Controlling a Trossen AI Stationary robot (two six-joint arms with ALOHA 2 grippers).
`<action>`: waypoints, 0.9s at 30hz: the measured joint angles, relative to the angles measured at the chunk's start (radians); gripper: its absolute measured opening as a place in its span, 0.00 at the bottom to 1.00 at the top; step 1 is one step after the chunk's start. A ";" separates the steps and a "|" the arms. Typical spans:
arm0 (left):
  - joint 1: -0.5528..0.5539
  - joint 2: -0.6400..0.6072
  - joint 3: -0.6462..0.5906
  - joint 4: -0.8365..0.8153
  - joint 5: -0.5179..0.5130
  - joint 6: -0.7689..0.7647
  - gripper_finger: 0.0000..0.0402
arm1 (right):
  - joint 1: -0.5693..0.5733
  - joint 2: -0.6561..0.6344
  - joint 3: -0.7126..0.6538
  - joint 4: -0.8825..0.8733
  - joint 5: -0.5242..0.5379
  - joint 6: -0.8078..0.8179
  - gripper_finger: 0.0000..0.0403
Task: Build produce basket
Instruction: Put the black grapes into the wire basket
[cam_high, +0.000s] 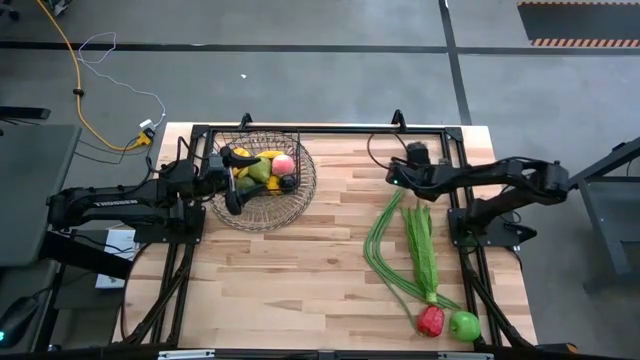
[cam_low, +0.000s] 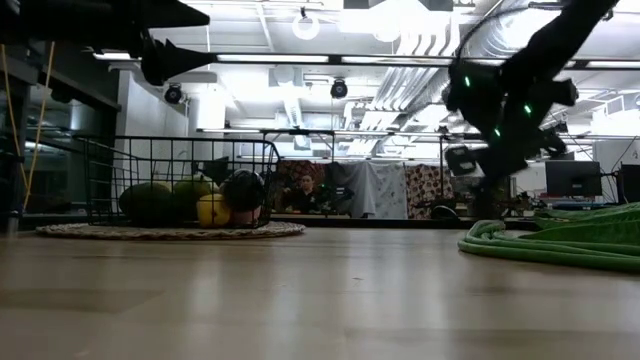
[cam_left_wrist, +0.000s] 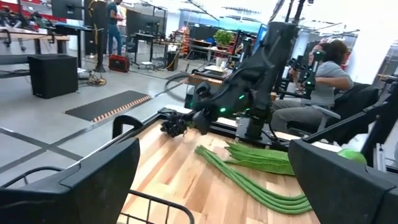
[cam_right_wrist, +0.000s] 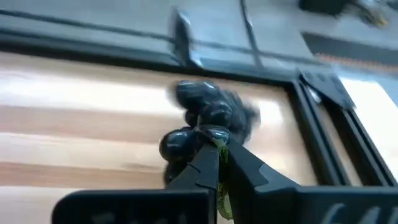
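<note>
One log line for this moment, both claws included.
right claw: shut on grapes, far table edge | left claw: open over basket | beans, pepper, apple: on table

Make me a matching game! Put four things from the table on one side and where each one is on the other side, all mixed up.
Things:
1. grapes
2. peach
3. long green beans
4. red pepper

Places:
A. inside the basket
B. beside the green apple
C. pinched in the right claw
D. stretched flat across the table

Pairs: 1-C, 2-A, 3-D, 4-B
</note>
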 joint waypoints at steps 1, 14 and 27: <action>0.000 0.000 0.000 0.000 -0.008 0.002 1.00 | 0.016 -0.006 0.015 0.023 0.000 -0.039 0.01; 0.001 0.000 0.000 -0.031 -0.015 0.079 1.00 | 0.187 -0.016 0.181 0.392 -0.148 -0.500 0.00; 0.000 0.000 0.000 -0.057 0.122 0.116 1.00 | 0.275 -0.016 0.184 0.649 -0.363 -0.709 0.00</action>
